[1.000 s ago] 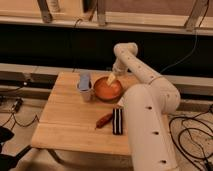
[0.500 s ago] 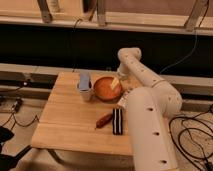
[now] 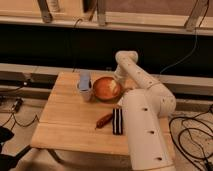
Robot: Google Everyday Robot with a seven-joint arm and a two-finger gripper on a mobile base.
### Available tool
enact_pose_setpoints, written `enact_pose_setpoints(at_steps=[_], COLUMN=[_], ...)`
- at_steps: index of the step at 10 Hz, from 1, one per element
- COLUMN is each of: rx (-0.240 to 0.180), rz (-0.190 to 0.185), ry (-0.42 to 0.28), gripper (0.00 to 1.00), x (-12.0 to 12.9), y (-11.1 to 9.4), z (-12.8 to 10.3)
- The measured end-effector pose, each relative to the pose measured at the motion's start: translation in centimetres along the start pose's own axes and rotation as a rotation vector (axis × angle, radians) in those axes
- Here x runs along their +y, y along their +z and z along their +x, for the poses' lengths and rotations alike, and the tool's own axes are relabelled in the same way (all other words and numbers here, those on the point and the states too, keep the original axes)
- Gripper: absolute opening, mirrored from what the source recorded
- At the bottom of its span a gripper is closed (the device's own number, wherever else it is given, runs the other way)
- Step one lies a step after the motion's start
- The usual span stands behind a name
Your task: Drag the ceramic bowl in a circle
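Observation:
The ceramic bowl [image 3: 104,89] is round, orange-red inside with a darker rim. It sits on the far middle of the wooden table [image 3: 65,125]. The white arm comes up from the lower right, bends above the table's far edge and reaches down to the bowl. My gripper [image 3: 116,86] is at the bowl's right inner side, touching or just over its rim. A pale grey-blue cup [image 3: 85,86] stands upright right beside the bowl's left edge.
A reddish elongated object [image 3: 104,120] and a black rectangular object [image 3: 118,122] lie on the table in front of the bowl, next to the arm's white body [image 3: 145,130]. Cables [image 3: 192,135] run on the floor at the right. A dark wall with rails is behind.
The arm's upper joint has shifted slightly down over the last second. The bowl has nudged a little left towards the cup. The cup has not moved.

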State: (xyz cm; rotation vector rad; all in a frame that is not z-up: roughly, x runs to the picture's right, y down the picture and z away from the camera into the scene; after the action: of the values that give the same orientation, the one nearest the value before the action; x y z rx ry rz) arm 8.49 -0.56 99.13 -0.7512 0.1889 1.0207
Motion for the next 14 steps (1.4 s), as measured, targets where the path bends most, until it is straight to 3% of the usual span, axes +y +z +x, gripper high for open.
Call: enact_pose_setpoints(at_steps=[2, 4, 7, 11, 14], rx=[-0.024, -0.011, 0.037, 0.110, 0.098], rz=[0.003, 0.006, 0.013, 0.090, 0.113], ry=[0.002, 0.027, 0.051, 0.133, 0.175], gripper=[0.18, 0.02, 0.00, 0.00, 0.00], x=[-0.1, -0.2, -0.2, -3.5, -5.6], y=[-1.3, -1.8, -1.7, -2.6, -3.3], z=[0.2, 2.0, 4.9, 8.1, 6.5])
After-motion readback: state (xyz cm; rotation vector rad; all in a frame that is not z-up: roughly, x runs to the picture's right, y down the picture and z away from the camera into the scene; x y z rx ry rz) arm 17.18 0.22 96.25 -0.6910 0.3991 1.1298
